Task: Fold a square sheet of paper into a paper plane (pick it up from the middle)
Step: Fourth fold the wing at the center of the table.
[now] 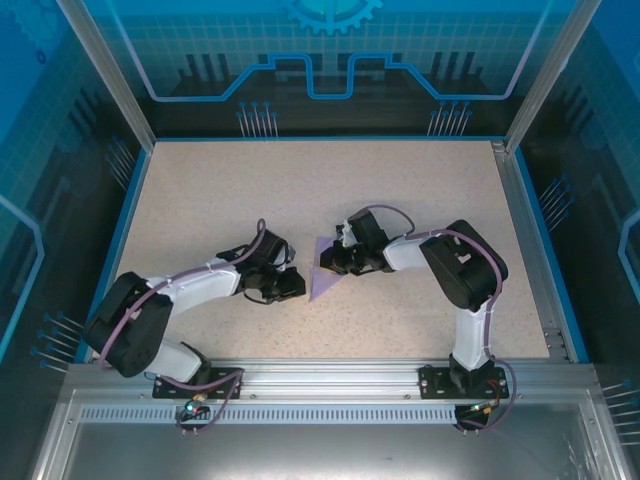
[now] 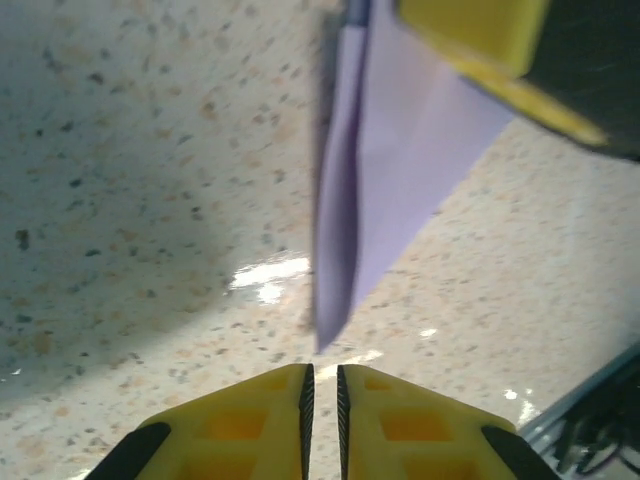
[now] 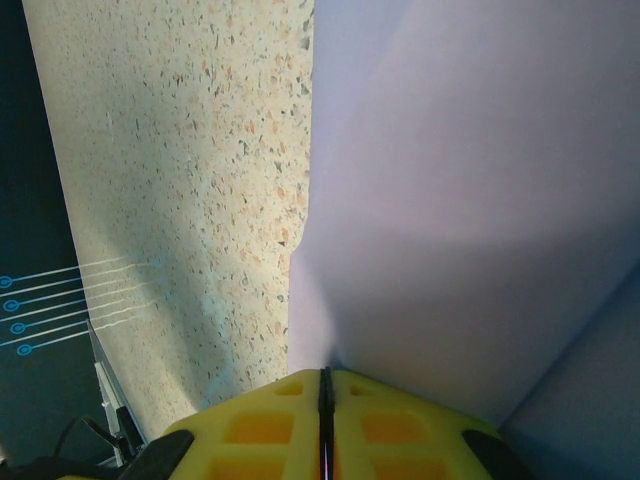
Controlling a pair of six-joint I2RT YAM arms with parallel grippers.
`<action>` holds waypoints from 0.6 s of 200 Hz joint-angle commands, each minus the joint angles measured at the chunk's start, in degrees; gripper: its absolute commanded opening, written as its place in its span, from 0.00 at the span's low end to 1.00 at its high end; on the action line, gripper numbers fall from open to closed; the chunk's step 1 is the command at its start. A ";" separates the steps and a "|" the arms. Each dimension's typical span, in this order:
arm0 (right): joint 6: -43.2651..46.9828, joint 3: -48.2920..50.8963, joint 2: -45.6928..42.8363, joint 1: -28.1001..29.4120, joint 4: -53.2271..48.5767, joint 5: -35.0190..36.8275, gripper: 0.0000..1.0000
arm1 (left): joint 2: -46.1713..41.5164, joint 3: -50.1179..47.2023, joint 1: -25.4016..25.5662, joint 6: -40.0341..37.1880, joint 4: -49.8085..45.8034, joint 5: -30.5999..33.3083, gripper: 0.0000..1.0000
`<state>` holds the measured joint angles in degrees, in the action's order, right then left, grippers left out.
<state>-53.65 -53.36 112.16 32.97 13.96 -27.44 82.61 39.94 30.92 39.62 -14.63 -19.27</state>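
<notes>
The paper [image 1: 322,279] is no longer a flat square: from above it reads as a pale-purple triangle, and the left wrist view shows it folded over on itself, with layered flaps running down to a sharp tip. The right gripper [image 1: 335,258] sits at the paper's upper right edge with its jaws pinched tight on the sheet, and in its own wrist view the purple surface rises straight out of the closed yellow fingers [image 3: 400,425]. The left gripper [image 1: 290,283] is just to the left of the paper. Its jaws are narrow, with only a slim slit between the pads and nothing in it, and the paper's tip points toward them without touching. The speckled table [image 1: 250,190] lies beneath the paper, but I cannot tell whether the tip rests on it or hangs just clear. As for progress, the early folds look done, since a pointed nose and at least one long crease are already there. What seems left is the shaping: the wings have not been spread, the body does not yet read as a slim dart, and the creases probably still need pressing. I would put it somewhere around the middle of the job, with the finished plane some way off
</notes>
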 commanded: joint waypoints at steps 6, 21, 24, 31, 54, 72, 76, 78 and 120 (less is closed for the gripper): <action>0.57 1.77 4.29 -0.28 -7.54 7.07 0.10 | 0.58 2.59 0.19 4.37 5.04 -5.31 0.20; 0.58 1.77 4.38 -0.37 -7.54 7.08 0.10 | 3.04 2.73 0.28 6.19 9.85 -8.67 0.21; 0.52 1.71 4.43 -0.37 -7.56 7.09 0.10 | 3.61 2.69 0.34 6.58 10.68 -9.15 0.21; 0.52 1.75 4.41 -0.39 -7.45 6.89 0.10 | 4.84 2.48 0.51 7.40 13.04 -10.36 0.21; 0.48 1.86 4.37 -0.37 -7.40 6.94 0.10 | 7.84 2.16 0.84 9.96 18.76 -12.18 0.22; 0.47 1.95 4.31 -0.37 -7.26 6.90 0.10 | 10.05 2.48 0.82 10.89 20.80 -11.96 0.22; 0.47 1.98 4.37 -0.41 -7.26 6.81 0.10 | 10.54 2.51 0.86 11.01 21.23 -11.99 0.22; 0.54 2.02 4.38 -0.40 -7.21 6.84 0.10 | 10.79 2.57 0.84 11.05 21.47 -11.88 0.22; 0.66 1.95 4.56 -0.41 -7.35 6.52 0.10 | 14.75 3.04 0.73 8.87 17.98 -7.96 0.21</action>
<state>-53.82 -53.36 112.20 32.97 13.98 -27.46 95.50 41.76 31.57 49.28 4.62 -28.75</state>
